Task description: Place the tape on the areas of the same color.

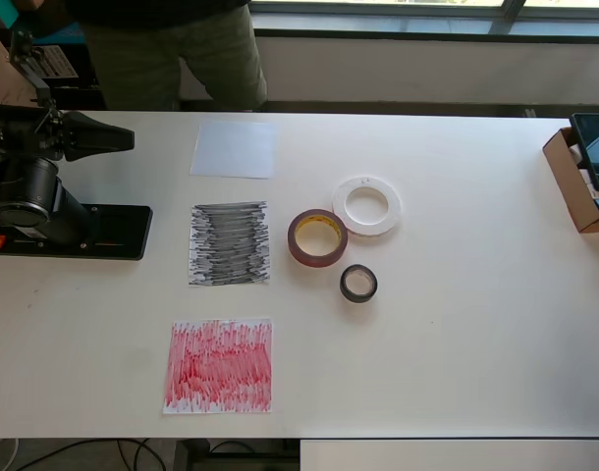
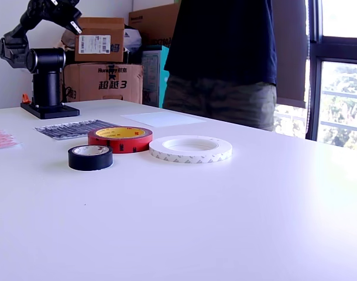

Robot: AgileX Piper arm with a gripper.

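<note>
On the white surface (image 2: 237, 222), the exterior view shows a broad bare stretch nearest the camera, running to the exterior view's right edge. The first thing in is the small black roll (image 2: 90, 157), lying flat. Just behind it lies the dark-red roll (image 2: 120, 139) with its yellowish core, and beside that, toward the exterior view's right, the wide white ring (image 2: 191, 148). In the overhead view the 3 rolls sit clustered near the middle: the white ring (image 1: 367, 205) almost touches the dark-red roll (image 1: 317, 237), while the black roll (image 1: 358, 283) lies slightly apart below them.

None of the rolls rests on a sheet. The 3 sheets form a column at the overhead view's left of the cluster: the red-scribbled sheet (image 1: 219, 365) close to the surface's lower edge, the black-scribbled sheet (image 1: 229, 243) level with the rolls, and the blank white sheet (image 1: 235, 148) nearer the upper edge (gaps separate all 3).

Farther back stands the arm's black base (image 1: 79, 230) at the overhead view's left edge. The pincer (image 1: 108, 137) points over the surface toward the white sheet, carrying nothing; its jaws are shut.

A person (image 2: 222, 58) stands behind the far edge, with cardboard boxes (image 2: 102, 70) stacked beyond.
</note>
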